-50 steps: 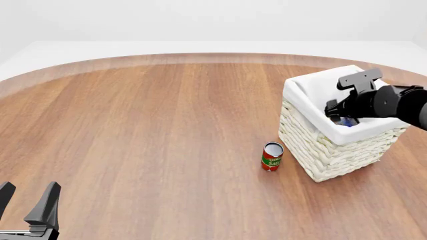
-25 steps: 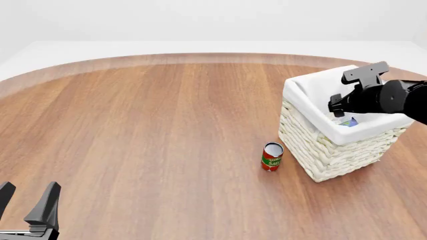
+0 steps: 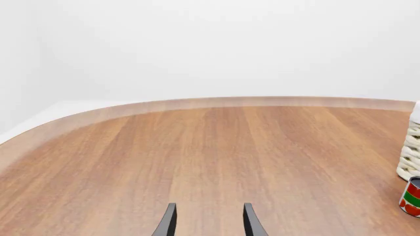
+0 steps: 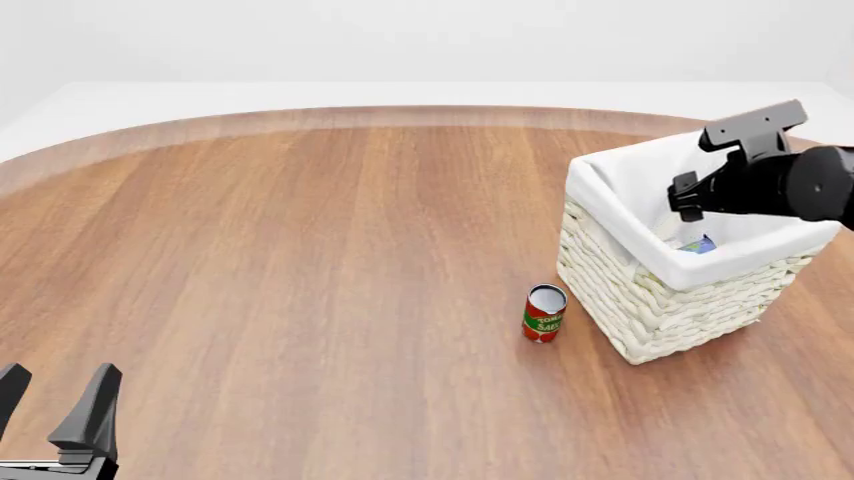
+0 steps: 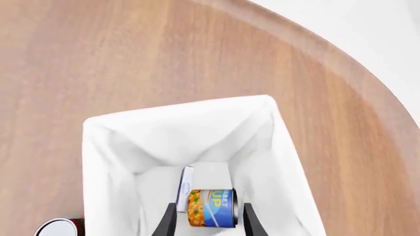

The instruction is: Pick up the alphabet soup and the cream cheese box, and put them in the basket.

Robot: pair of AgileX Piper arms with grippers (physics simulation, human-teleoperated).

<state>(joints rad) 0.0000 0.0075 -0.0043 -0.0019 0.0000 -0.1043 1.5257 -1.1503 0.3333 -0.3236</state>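
Both task items lie on the basket [image 5: 115, 162] floor near the table's right edge, alphabet soup [image 5: 211, 208] beside cream cheese box [image 5: 184, 189], so the right gripper [image 5: 204, 222] hangs above, spread and empty.

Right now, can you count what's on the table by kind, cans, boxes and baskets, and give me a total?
Cans: 2, the alphabet soup lying in the basket and the red and green can standing on the table beside it.
Boxes: 1, the cream cheese box, inside the basket next to the soup.
Baskets: 1, the white-lined wicker basket.
Total: 4
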